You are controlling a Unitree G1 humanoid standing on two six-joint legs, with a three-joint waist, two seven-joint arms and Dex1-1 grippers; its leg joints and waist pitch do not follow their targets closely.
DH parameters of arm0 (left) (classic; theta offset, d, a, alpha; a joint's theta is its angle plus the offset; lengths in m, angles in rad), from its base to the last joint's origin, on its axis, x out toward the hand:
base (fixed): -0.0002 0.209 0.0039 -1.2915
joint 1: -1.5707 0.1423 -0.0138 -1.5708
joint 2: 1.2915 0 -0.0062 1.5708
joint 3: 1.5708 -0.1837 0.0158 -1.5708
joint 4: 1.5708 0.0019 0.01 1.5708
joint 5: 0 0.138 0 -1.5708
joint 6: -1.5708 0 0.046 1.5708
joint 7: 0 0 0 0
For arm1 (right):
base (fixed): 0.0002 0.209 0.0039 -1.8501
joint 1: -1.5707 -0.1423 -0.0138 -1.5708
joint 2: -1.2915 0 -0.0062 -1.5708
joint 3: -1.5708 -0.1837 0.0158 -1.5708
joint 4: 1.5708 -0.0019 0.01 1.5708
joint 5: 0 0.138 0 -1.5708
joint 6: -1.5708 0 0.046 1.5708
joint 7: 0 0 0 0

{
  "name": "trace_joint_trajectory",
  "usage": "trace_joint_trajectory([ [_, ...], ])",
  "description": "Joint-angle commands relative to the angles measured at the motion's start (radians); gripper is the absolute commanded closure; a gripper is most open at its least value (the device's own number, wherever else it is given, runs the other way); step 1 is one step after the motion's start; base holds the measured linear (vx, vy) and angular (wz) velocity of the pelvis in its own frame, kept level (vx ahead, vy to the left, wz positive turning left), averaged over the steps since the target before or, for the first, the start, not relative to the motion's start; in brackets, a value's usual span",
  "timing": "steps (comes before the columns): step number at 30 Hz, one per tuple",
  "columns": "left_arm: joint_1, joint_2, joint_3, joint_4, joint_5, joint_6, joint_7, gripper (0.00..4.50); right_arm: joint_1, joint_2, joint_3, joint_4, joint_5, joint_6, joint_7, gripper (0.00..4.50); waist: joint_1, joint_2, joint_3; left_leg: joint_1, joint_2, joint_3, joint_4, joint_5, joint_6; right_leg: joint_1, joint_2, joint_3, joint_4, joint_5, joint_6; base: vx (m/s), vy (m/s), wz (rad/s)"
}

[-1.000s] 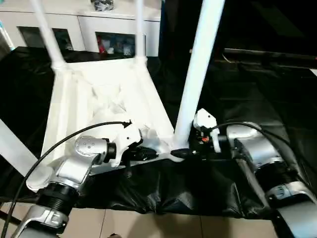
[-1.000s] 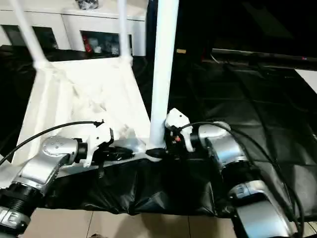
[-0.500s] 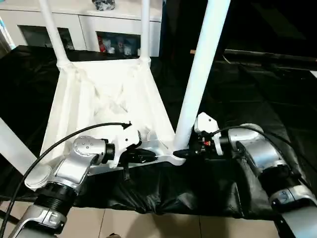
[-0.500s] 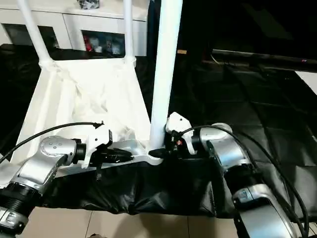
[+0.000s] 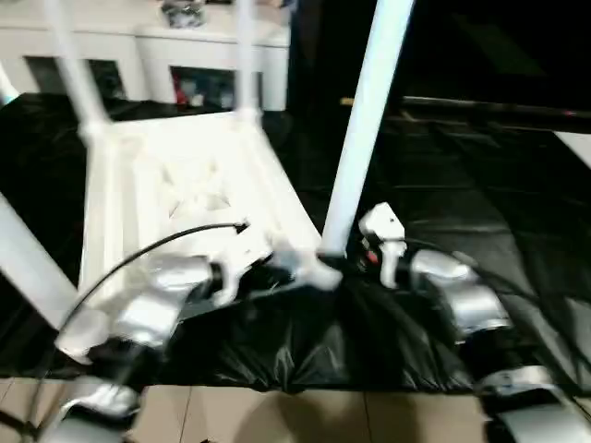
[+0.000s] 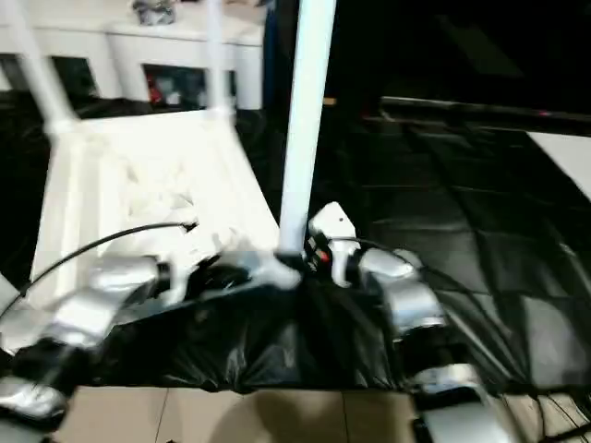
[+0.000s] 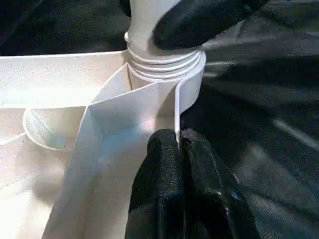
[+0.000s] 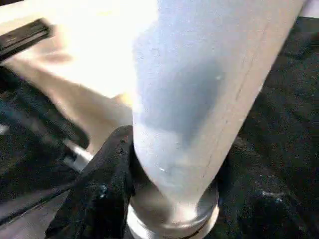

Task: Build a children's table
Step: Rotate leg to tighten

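Left wrist view: left end effector [image 7: 179, 149] pinching tabletop [image 7: 60, 84] rim.

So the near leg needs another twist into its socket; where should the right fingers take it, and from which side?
Low on the leg, just above the threaded collar at the corner socket, coming level from the robot's right. The tube stands upright and round there, and the tabletop blocks the other side.

Both silver forearms angle inward, left gripper [image 7: 180, 149] with jaws pinched together, right gripper [image 5: 355, 261] jaws closed around the leg.
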Motion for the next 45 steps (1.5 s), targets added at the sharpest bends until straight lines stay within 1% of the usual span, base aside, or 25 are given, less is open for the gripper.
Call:
trace_joint_trajectory([
  [1, -0.050, -0.093, -0.051, -0.002, -0.008, -0.001, 0.039, 4.50, 0.016, 0.089, 0.079, 0.038, -0.026, 0.021, -0.022, 2.46, -0.006, 0.015, -0.050, 0.026, 0.018, -0.030, -0.081, -0.473, -0.047, 0.011, -0.043, 0.020, -0.111, -0.586, -0.094, 0.000, 0.000, 0.00],
  [2, -0.069, -0.125, -0.055, 0.019, 0.007, 0.007, 0.091, 4.50, -0.002, 0.138, 0.070, 0.062, -0.032, 0.014, -0.087, 2.46, -0.012, 0.011, -0.048, 0.029, 0.017, -0.030, -0.080, -0.496, -0.049, 0.006, -0.040, 0.017, -0.117, -0.595, -0.092, 0.000, 0.000, 0.00],
  [3, -0.077, -0.136, -0.053, 0.029, 0.015, 0.007, 0.112, 4.50, -0.013, 0.158, 0.062, 0.072, -0.032, 0.016, -0.117, 2.46, -0.012, 0.015, -0.048, 0.031, 0.017, -0.032, -0.080, -0.503, -0.052, 0.004, -0.041, 0.016, -0.117, -0.599, -0.092, 0.000, 0.000, 0.00],
  [4, -0.080, -0.139, -0.051, 0.032, 0.019, 0.007, 0.120, 4.50, -0.017, 0.165, 0.059, 0.075, -0.032, 0.017, -0.128, 2.46, -0.014, 0.011, -0.050, 0.030, 0.015, -0.033, -0.080, -0.509, -0.051, 0.007, -0.040, 0.012, -0.120, -0.607, -0.087, 0.000, 0.000, 0.00],
  [7, -0.087, -0.143, -0.046, 0.043, 0.023, 0.000, 0.120, 4.50, -0.030, 0.187, 0.049, 0.073, -0.016, 0.022, -0.124, 2.46, -0.017, 0.016, -0.051, 0.026, 0.017, -0.037, -0.085, -0.516, -0.045, 0.012, -0.041, 0.010, -0.120, -0.577, -0.092, 0.000, 0.000, 0.00],
  [8, -0.084, -0.136, -0.044, 0.038, 0.021, -0.005, 0.106, 4.50, -0.032, 0.187, 0.041, 0.068, 0.001, 0.030, -0.108, 1.76, -0.018, 0.018, -0.052, 0.027, 0.019, -0.035, -0.088, -0.518, -0.043, 0.012, -0.039, 0.012, -0.118, -0.527, -0.109, 0.000, 0.000, 0.00],
  [10, -0.076, -0.120, -0.044, 0.029, 0.015, -0.017, 0.081, 4.50, -0.033, 0.174, 0.032, 0.060, 0.014, 0.040, -0.088, 1.76, -0.019, 0.016, -0.051, 0.029, 0.019, -0.033, -0.088, -0.530, -0.040, 0.008, -0.037, 0.015, -0.116, -0.505, -0.124, 0.000, 0.000, 0.00],
  [11, -0.066, -0.102, -0.043, 0.017, 0.000, -0.033, 0.043, 4.50, -0.037, 0.151, 0.020, 0.054, 0.022, 0.044, -0.063, 1.70, -0.020, 0.018, -0.051, 0.028, 0.019, -0.034, -0.089, -0.530, -0.037, 0.010, -0.039, 0.016, -0.115, -0.497, -0.130, 0.000, 0.000, 0.00],
  [13, -0.061, -0.095, -0.042, 0.011, -0.007, -0.033, 0.026, 4.50, -0.038, 0.141, 0.014, 0.053, 0.026, 0.044, -0.048, 1.31, -0.023, 0.017, -0.053, 0.022, 0.019, -0.032, -0.090, -0.515, -0.035, 0.014, -0.040, 0.019, -0.111, -0.468, -0.140, 0.000, 0.000, 0.00],
  [14, -0.055, -0.083, -0.044, 0.004, -0.011, -0.042, 0.005, 4.50, -0.040, 0.125, 0.006, 0.050, 0.030, 0.048, -0.028, 1.31, -0.023, 0.016, -0.054, 0.023, 0.020, -0.031, -0.090, -0.509, -0.032, 0.014, -0.040, 0.020, -0.110, -0.456, -0.145, 0.000, 0.000, 0.00],
  [15, -0.048, -0.071, -0.046, -0.003, -0.016, -0.054, -0.019, 4.50, -0.042, 0.107, 0.000, 0.048, 0.034, 0.049, -0.012, 1.28, -0.024, 0.016, -0.055, 0.020, 0.020, -0.029, -0.089, -0.488, -0.027, 0.016, -0.041, 0.023, -0.106, -0.423, -0.158, 0.000, 0.000, 0.00],
  [16, -0.032, -0.038, -0.047, -0.023, -0.032, -0.068, -0.073, 4.50, -0.042, 0.043, 0.001, 0.032, 0.041, 0.056, 0.066, 1.28, -0.022, 0.019, -0.057, 0.018, 0.021, -0.027, -0.089, -0.465, -0.020, 0.020, -0.041, 0.025, -0.102, -0.389, -0.170, 0.000, 0.000, 0.00],
  [17, -0.031, -0.036, -0.047, -0.024, -0.032, -0.069, -0.075, 4.50, -0.042, 0.040, 0.001, 0.032, 0.041, 0.056, 0.070, 1.20, -0.018, 0.017, -0.062, 0.016, 0.023, -0.023, -0.086, -0.425, -0.008, 0.025, -0.040, 0.027, -0.094, -0.322, -0.190, 0.000, 0.000, 0.00],
  [19, -0.023, -0.020, -0.046, -0.036, -0.046, -0.072, -0.108, 4.50, -0.040, 0.002, 0.004, 0.023, 0.045, 0.056, 0.121, 0.89, -0.012, 0.019, -0.064, 0.019, 0.024, -0.016, -0.083, -0.381, 0.003, 0.023, -0.039, 0.030, -0.089, -0.252, -0.217, 0.026, -0.008, 0.05],
  [20, -0.019, -0.014, -0.044, -0.041, -0.052, -0.069, -0.125, 4.50, -0.039, -0.016, 0.008, 0.017, 0.047, 0.058, 0.148, 0.85, -0.003, 0.021, -0.063, 0.025, 0.025, -0.009, -0.078, -0.350, 0.015, 0.022, -0.037, 0.031, -0.085, -0.212, -0.239, 0.058, -0.021, 0.11],
  [23, -0.007, 0.009, -0.044, -0.065, -0.076, -0.059, -0.191, 4.50, -0.025, -0.093, 0.051, -0.008, 0.032, 0.060, 0.258, 0.55, 0.011, 0.023, -0.068, 0.020, 0.026, -0.005, -0.075, -0.262, 0.034, 0.035, -0.035, 0.029, -0.070, -0.106, -0.261, 0.059, -0.018, 0.07],
  [24, -0.005, 0.021, -0.045, -0.072, -0.083, -0.058, -0.219, 4.50, -0.021, -0.130, 0.077, -0.013, 0.005, 0.041, 0.297, 0.44, 0.015, 0.026, -0.071, 0.016, 0.026, -0.005, -0.073, -0.215, 0.042, 0.041, -0.033, 0.027, -0.062, -0.048, -0.270, 0.057, -0.014, 0.03],
  [26, -0.004, 0.027, -0.044, -0.074, -0.088, -0.054, -0.233, 4.50, -0.020, -0.148, 0.087, -0.013, -0.008, 0.031, 0.319, 0.34, 0.025, 0.026, -0.073, 0.015, 0.025, 0.000, -0.068, -0.161, 0.059, 0.044, -0.033, 0.025, -0.053, 0.018, -0.289, 0.000, 0.000, 0.00],
  [27, -0.005, 0.038, -0.045, -0.074, -0.095, -0.057, -0.256, 4.50, -0.021, -0.167, 0.092, -0.011, -0.016, 0.016, 0.349, 0.34, 0.027, 0.028, -0.072, 0.015, 0.026, 0.000, -0.067, -0.160, 0.061, 0.044, -0.033, 0.025, -0.053, 0.019, -0.291, 0.000, 0.000, 0.00],
  [30, -0.005, 0.051, -0.045, -0.076, -0.104, -0.051, -0.277, 4.50, -0.025, -0.186, 0.096, -0.013, -0.015, 0.011, 0.386, 0.34, 0.032, 0.029, -0.068, 0.018, 0.028, 0.000, -0.071, -0.208, 0.051, 0.043, -0.034, 0.024, -0.060, -0.057, -0.286, 0.000, 0.000, 0.00],
  [32, -0.005, 0.057, -0.045, -0.076, -0.107, -0.051, -0.284, 4.50, -0.030, -0.191, 0.093, -0.010, -0.011, 0.009, 0.386, 0.34, 0.031, 0.029, -0.064, 0.020, 0.029, -0.002, -0.075, -0.255, 0.027, 0.040, -0.034, 0.025, -0.067, -0.129, -0.274, 0.000, 0.000, 0.00],
  [34, -0.005, 0.063, -0.043, -0.077, -0.111, -0.050, -0.292, 4.50, -0.035, -0.195, 0.094, -0.010, 0.002, 0.015, 0.388, 0.34, 0.031, 0.030, -0.063, 0.019, 0.029, -0.003, -0.077, -0.269, 0.017, 0.040, -0.036, 0.026, -0.068, -0.154, -0.266, 0.000, 0.000, 0.00],
  [35, -0.005, 0.065, -0.043, -0.078, -0.113, -0.049, -0.296, 4.50, -0.036, -0.197, 0.096, -0.011, 0.007, 0.018, 0.391, 0.59, 0.030, 0.031, -0.062, 0.021, 0.029, -0.004, -0.078, -0.292, 0.007, 0.038, -0.035, 0.026, -0.072, -0.182, -0.257, 0.000, 0.000, 0.00],
  [40, 0.001, 0.069, -0.046, -0.084, -0.116, -0.044, -0.302, 4.50, -0.028, -0.196, 0.092, -0.021, 0.014, 0.018, 0.413, 0.91, 0.026, 0.030, -0.062, 0.017, 0.027, -0.006, -0.078, -0.293, 0.005, 0.039, -0.036, 0.027, -0.072, -0.200, -0.246, 0.000, 0.000, 0.00],
  [45, 0.010, 0.070, -0.050, -0.092, -0.116, -0.041, -0.304, 4.50, -0.011, -0.188, 0.100, -0.026, 0.013, 0.015, 0.413, 1.41, 0.026, 0.034, -0.064, 0.016, 0.028, -0.006, -0.075, -0.262, 0.014, 0.040, -0.035, 0.026, -0.067, -0.151, -0.259, 0.000, 0.000, 0.00],
])
